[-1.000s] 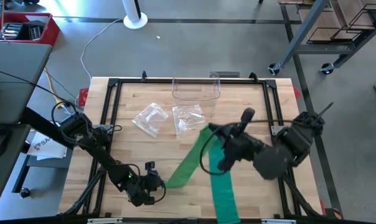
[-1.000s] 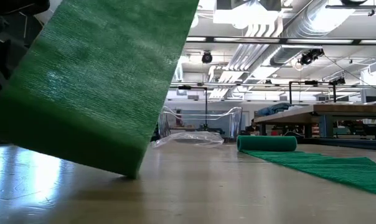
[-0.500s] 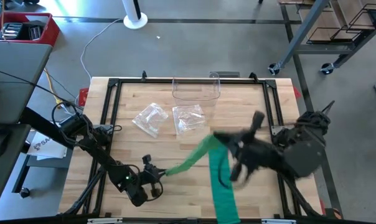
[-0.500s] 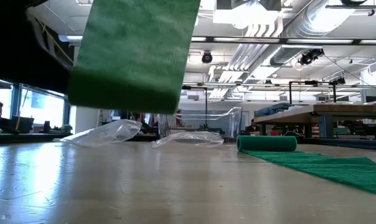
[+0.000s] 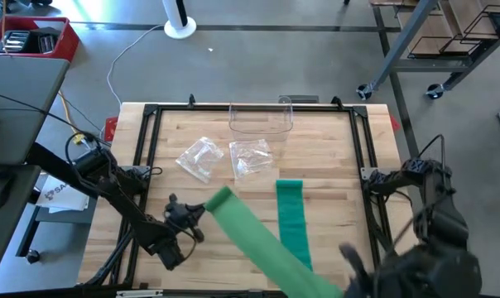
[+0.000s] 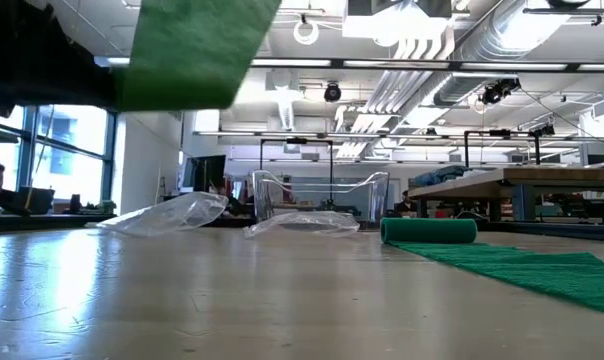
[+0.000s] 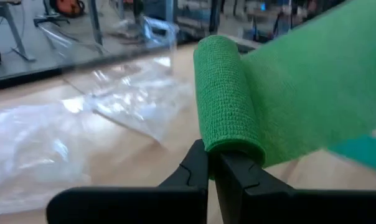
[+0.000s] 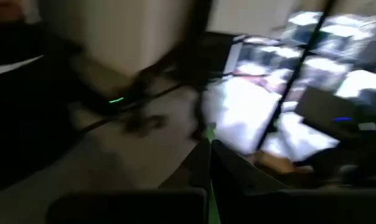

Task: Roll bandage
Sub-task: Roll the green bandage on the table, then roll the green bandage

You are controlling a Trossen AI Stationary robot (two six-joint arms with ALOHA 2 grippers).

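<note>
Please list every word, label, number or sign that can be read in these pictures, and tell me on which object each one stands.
"SA": the only letters that can be made out, on a white sheet lying left of the table; the rest of the word is hidden by the left arm.
Red bin at the upper left corner: its contents show no readable print.
Green bandage, plastic bags, clear container: no text visible.

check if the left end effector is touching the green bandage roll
Touching: in the left wrist view the left end effector is shut on the green bandage roll's lower edge.
</note>
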